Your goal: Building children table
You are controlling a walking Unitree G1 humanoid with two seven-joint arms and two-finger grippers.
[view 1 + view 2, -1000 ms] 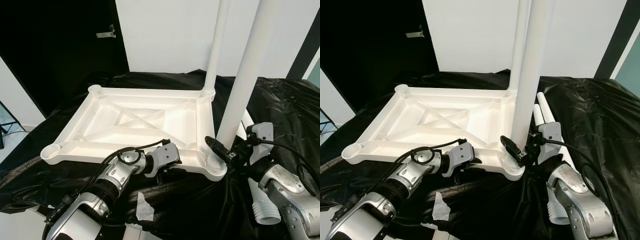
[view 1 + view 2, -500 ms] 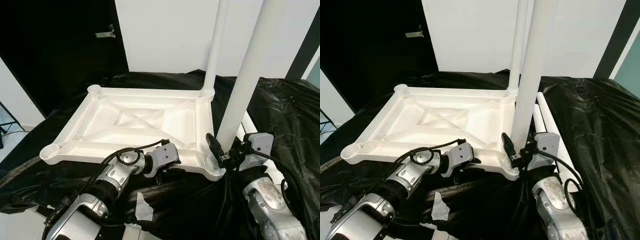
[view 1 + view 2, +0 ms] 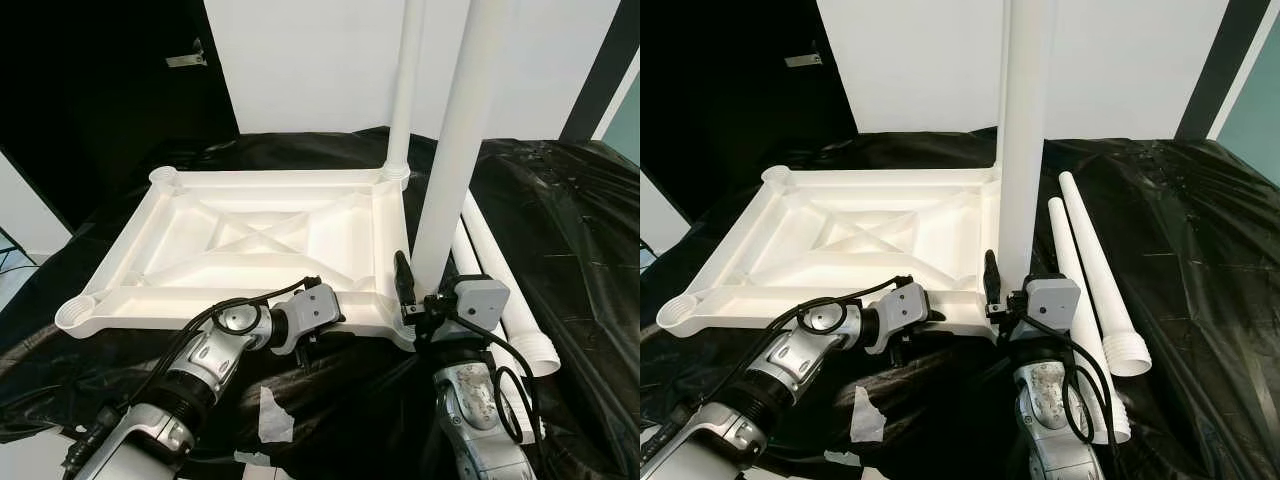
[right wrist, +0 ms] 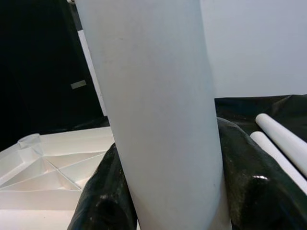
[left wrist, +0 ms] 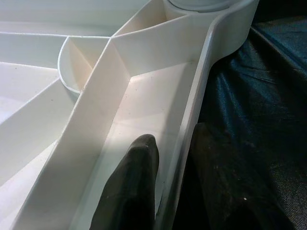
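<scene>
At the near edge of the upturned tabletop [image 3: 250, 235], your left hand [image 3: 318, 318] pinches the rim: the left wrist view shows one finger [image 5: 132, 187] inside the rim channel and the other outside, the wall between them, so it is closed on the tabletop. Keep that clamp firm and low; it is what stops the tabletop from skating on the slippery black sheet [image 3: 560, 220] while you work the leg.

Across from it, at the near right corner, your right hand [image 3: 415, 300] is closed round the base of the near leg [image 3: 455, 150], fingers on either side of the tube as the right wrist view shows, just above the corner socket [image 3: 408, 330]. The leg stands close to upright in that socket, though I cannot tell how deep it has seated. My advice: hold the tube square to the tabletop, and turn it about its axis to screw its threaded end into the socket; a lean here would likely jam it or lever the corner up.

Beyond your right hand, the far leg [image 3: 405, 90] already stands in its far corner. Further right, just beside your wrist, two spare legs [image 3: 1090, 270] lie side by side on the sheet, ready for the two left sockets [image 3: 75, 313]. Release only once the near leg feels solid.
</scene>
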